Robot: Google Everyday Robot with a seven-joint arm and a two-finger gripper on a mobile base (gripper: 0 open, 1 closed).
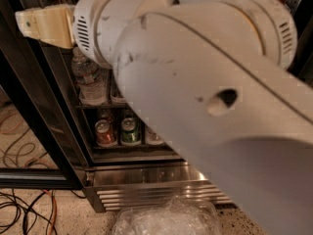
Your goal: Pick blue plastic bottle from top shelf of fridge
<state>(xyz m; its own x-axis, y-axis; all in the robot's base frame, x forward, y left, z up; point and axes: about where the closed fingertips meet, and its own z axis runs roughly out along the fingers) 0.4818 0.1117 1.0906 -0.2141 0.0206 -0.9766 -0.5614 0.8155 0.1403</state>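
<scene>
The white arm (205, 111) fills most of the frame, from the upper middle to the lower right, and hides nearly all of the fridge (146, 192) interior. The top shelf and the blue plastic bottle cannot be seen. They are behind the arm or past the top edge, where only slivers of colour show, too small to tell apart.

Of the fridge, 1 black door frame (36, 111) at the left and the steel base with its slatted grille at the lower middle are plain. A heap of crumpled clear plastic (166, 220) lies at the bottom edge, cut off by it. Dark and orange cables (24, 207) trail over the floor at the lower left.

The gripper (45, 26), cream-coloured, sits at the upper left, in front of the door frame and above 1 clear water bottle (88, 80). It is open; whether it touches anything cannot be told.

Below the water bottle stand 2 cans, 1 red (104, 132) and 1 green (130, 131), and another clear bottle half hidden by the arm.
</scene>
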